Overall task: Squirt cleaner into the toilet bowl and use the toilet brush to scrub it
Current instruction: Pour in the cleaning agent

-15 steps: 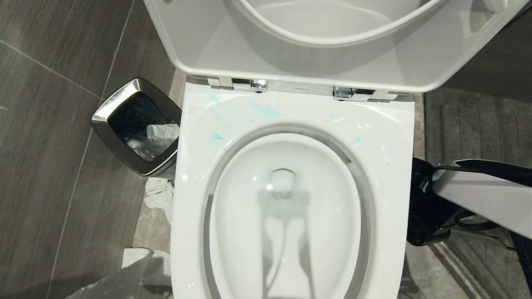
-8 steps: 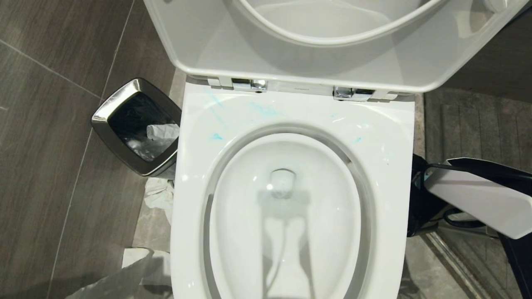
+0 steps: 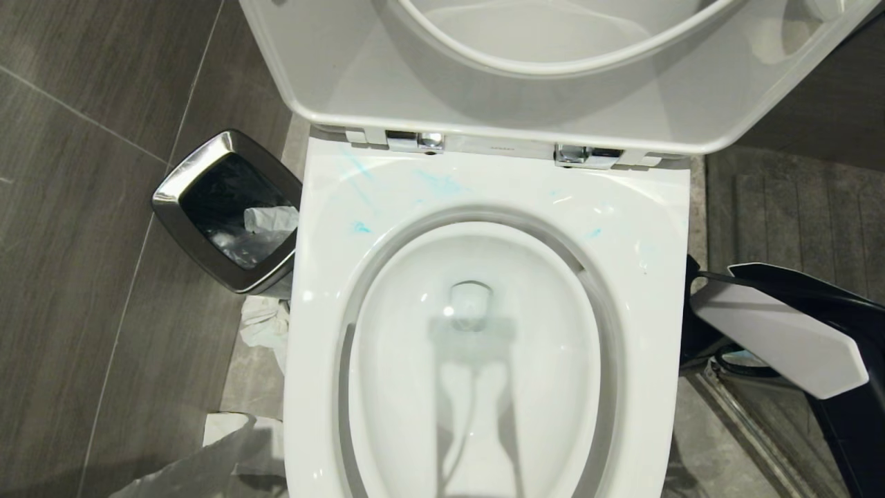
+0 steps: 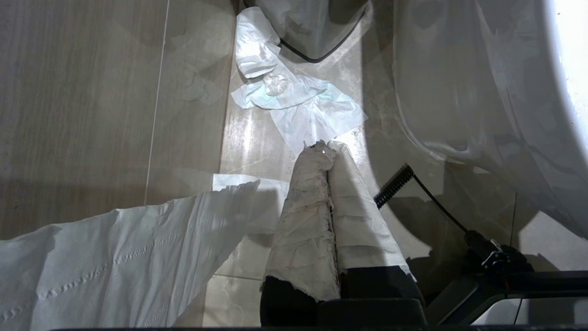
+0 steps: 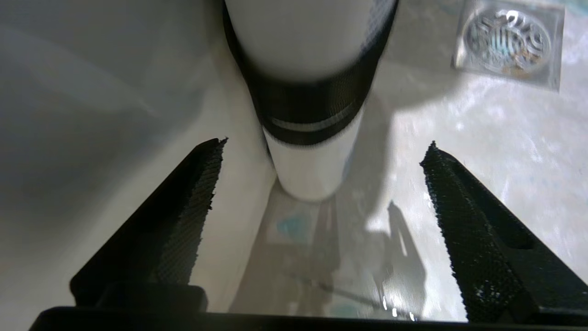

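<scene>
Left to right: steel-rimmed bin [image 3: 225, 207] with crumpled tissue [image 3: 266, 325] on the floor beside it; toilet bowl [image 3: 484, 200], seat and lid raised, cleaner [image 3: 442, 183] in thin blue smears on the back rim. My left gripper [image 4: 327, 149], paper-wrapped, is closed above floor tissue. My right gripper [image 5: 321, 193] hangs right of the bowl, jaws wide apart, gripping nothing, near a floor drain [image 5: 507, 41].

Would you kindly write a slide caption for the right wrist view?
Right gripper open above wet floor beside the toilet bowl, a white black-banded cylinder ahead, square floor drain nearby.
</scene>
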Controlling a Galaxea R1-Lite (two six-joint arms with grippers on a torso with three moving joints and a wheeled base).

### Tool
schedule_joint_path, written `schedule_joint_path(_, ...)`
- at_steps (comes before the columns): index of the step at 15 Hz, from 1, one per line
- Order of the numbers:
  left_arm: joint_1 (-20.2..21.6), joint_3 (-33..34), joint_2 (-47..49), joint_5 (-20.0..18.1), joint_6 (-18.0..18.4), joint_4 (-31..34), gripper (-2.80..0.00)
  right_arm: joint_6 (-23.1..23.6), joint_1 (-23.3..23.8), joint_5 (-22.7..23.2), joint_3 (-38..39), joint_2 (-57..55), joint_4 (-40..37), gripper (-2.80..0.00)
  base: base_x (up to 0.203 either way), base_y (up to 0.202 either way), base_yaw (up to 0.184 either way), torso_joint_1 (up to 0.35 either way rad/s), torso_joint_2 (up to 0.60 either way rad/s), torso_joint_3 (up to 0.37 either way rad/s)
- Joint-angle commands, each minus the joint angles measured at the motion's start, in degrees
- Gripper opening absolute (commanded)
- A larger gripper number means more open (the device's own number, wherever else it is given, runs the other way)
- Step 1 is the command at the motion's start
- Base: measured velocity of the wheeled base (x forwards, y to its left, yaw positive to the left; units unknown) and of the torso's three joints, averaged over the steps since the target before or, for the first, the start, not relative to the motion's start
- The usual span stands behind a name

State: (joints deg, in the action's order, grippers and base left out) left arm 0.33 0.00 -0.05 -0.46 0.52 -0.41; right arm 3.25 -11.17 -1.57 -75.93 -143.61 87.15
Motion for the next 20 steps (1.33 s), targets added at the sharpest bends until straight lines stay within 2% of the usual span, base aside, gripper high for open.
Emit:
schedule_joint_path(1,0.02,0.35,0.02,0.02,0.00,-0.02,-2.80,0.08,-0.08,-0.01,-2.48,-1.74,0.51,0.00,0.000,0.000,0.000,0.000,0.00,0.000)
schedule_joint_path(6,0.02,0.35,0.05,0.02,0.00,-0.02,-2.80,0.53,-0.25,-0.15,-9.81,-5.06,0.51,0.00,0.000,0.000,0.000,0.000,0.00,0.000)
schedule_joint_path(20,0.02,0.35,-0.02,0.02,0.00,-0.02,-2.80,8.68,1.78,-3.62,-9.59,-4.12,0.51,0.00,0.000,0.000,0.000,0.000,0.00,0.000)
